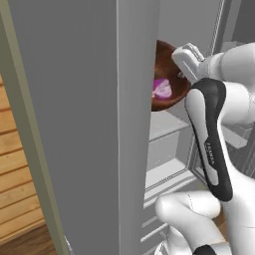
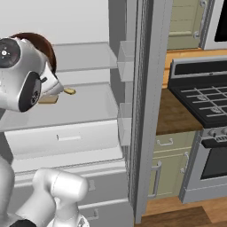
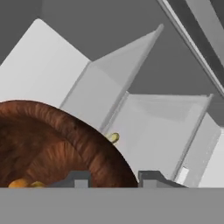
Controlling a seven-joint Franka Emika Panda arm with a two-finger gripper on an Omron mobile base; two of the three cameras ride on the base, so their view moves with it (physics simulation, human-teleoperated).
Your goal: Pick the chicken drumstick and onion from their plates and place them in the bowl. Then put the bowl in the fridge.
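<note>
The fridge stands open, and its grey door hides much of the inside in the left base view. The dark reddish-brown bowl hangs tilted just above a white shelf, inside the fridge. The purple onion lies in the bowl. Low in the bowl shows a bit of the golden-orange chicken drumstick. My gripper straddles the bowl's near rim with one fingertip on each side, shut on it. In the right base view my arm covers most of the bowl. The plates are out of view.
A small yellow item lies on the shelf just past the bowl. The fridge's other door stands edge-on beside door bins. Right of it are a wooden counter, a stove and green cabinets.
</note>
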